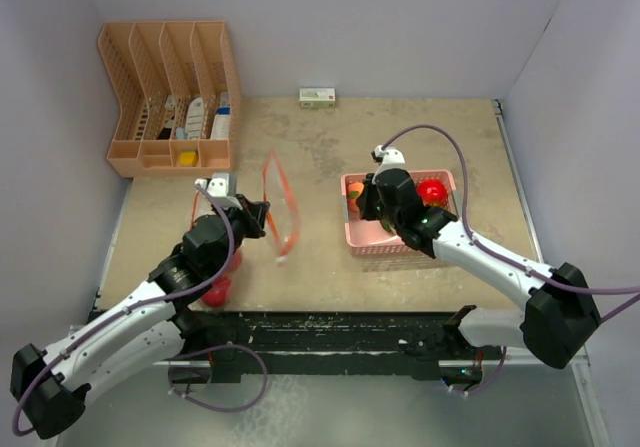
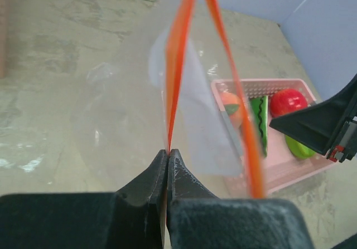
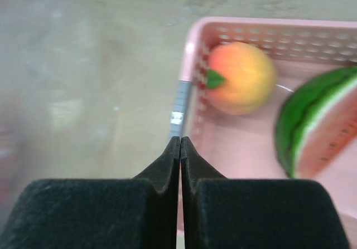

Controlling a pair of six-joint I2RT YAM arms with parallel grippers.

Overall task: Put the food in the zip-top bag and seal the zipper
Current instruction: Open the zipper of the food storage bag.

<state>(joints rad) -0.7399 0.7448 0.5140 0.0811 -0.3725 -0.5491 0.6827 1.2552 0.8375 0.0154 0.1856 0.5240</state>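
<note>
Left pincer clamps one zip-top bag by its orange rim. Right pincer, closed empty, has one peach and one watermelon slice just ahead.

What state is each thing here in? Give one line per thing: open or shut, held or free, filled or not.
zip-top bag: mouth open, held up by its orange zipper strip, red food visible inside.
left gripper: jaws shut on the bag's zipper strip.
right gripper: jaws shut, at the basket's rim.
pink basket: holds peach, watermelon slice, red apple.
red piece: inside the bag, by the left arm.
</note>
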